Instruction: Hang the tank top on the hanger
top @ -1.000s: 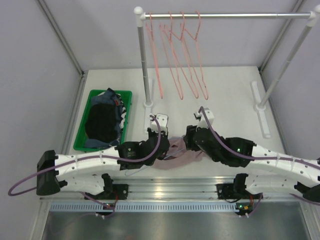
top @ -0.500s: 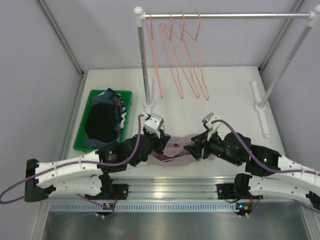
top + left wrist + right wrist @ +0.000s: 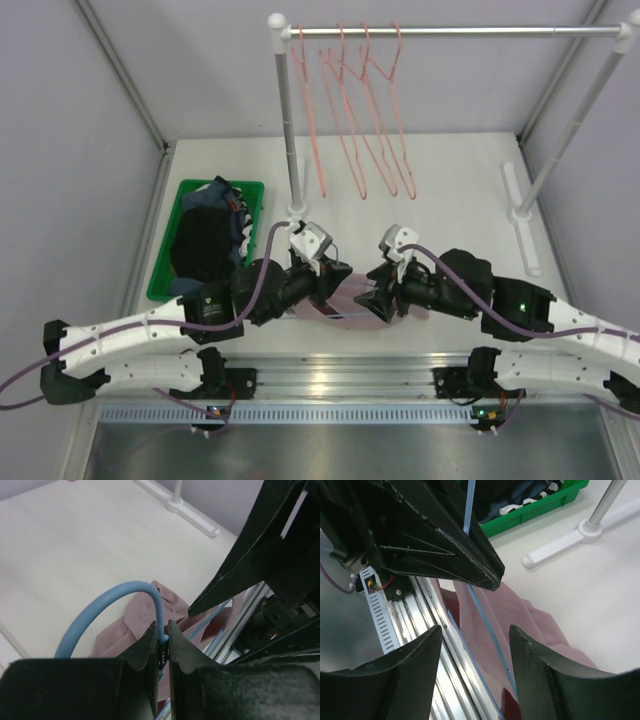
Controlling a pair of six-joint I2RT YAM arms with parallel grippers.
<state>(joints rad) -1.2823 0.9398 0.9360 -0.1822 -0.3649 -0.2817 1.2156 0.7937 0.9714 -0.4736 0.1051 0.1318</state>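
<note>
Our left gripper [image 3: 160, 647] pinches the hanger [image 3: 107, 597] by its hook, to keep the frame steady against the top [image 3: 132, 622]. The top lies at 6 o'clock on the table [image 3: 450, 180]. Our right gripper [image 3: 475, 630] is partly open, ready to grab cloth.

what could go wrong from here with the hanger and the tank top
The left gripper pinches the thin blue hanger only at its fingertips, so the wire may twist or slip. The right gripper is open with that wire running between its fingers above the tank top; closing might catch wire instead of fabric. Both grippers sit very close and could collide.
</note>
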